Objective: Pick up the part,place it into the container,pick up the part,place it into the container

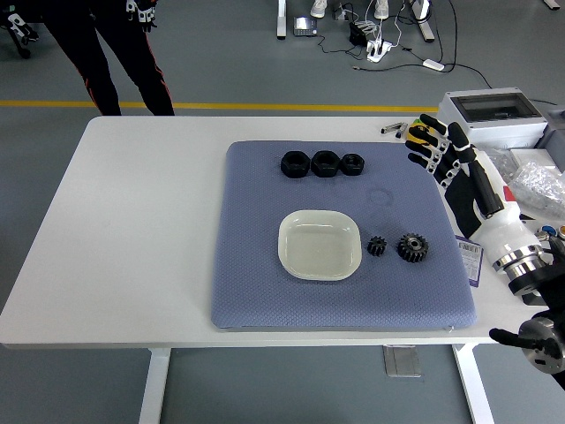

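On the blue-grey mat [256, 291] lie three black hex nuts in a row near its far edge: one on the left [294, 164], one in the middle [325, 163] and a smaller one on the right [352, 163]. A cream square dish [319, 245], the container, sits mid-mat with nothing in it. Just right of it rest a small black gear [378, 246] and a larger black gear [411, 247]. My right hand [435, 147] hovers over the mat's far right corner, fingers spread and holding nothing. It is well apart from the gears and nuts. The left arm does not show.
A person in dark trousers [106, 53] stands beyond the table's far left. A grey-white box [494, 115], clear plastic bags [538, 181] and small loose items [395, 129] crowd the table's right side. A label tag [470, 256] lies at the mat's right edge.
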